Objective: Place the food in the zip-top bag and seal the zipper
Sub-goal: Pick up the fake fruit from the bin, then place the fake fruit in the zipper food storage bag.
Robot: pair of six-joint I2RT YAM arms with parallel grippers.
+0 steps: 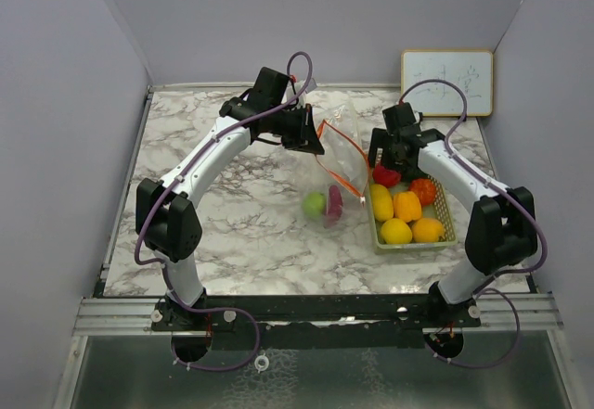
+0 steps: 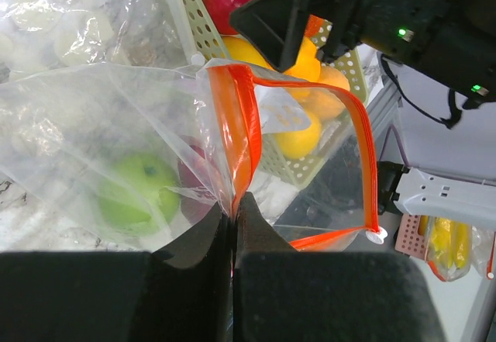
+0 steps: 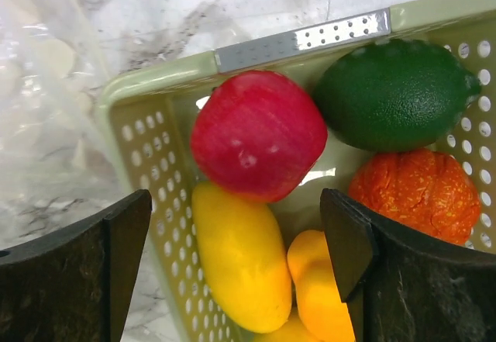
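My left gripper point(image 1: 311, 140) point(image 2: 233, 206) is shut on the orange zipper rim point(image 2: 240, 125) of the clear zip-top bag point(image 1: 336, 163) and holds its mouth up and open. Inside the bag lie a green apple point(image 1: 314, 205) point(image 2: 138, 191) and a purple fruit point(image 1: 334, 202). My right gripper point(image 1: 397, 160) point(image 3: 236, 226) is open, hovering over the pale green basket point(image 1: 444, 239) point(image 3: 147, 156), its jaws straddling the pink-red fruit point(image 3: 257, 134) and a yellow fruit point(image 3: 244, 257). The basket also holds a dark green fruit point(image 3: 395, 94), an orange one point(image 3: 422, 191) and more yellow and orange food point(image 1: 408, 219).
A small whiteboard point(image 1: 447, 82) leans on the back wall at the right. Grey walls enclose the marble table point(image 1: 232, 233) on three sides. The basket stands close to the right of the bag.
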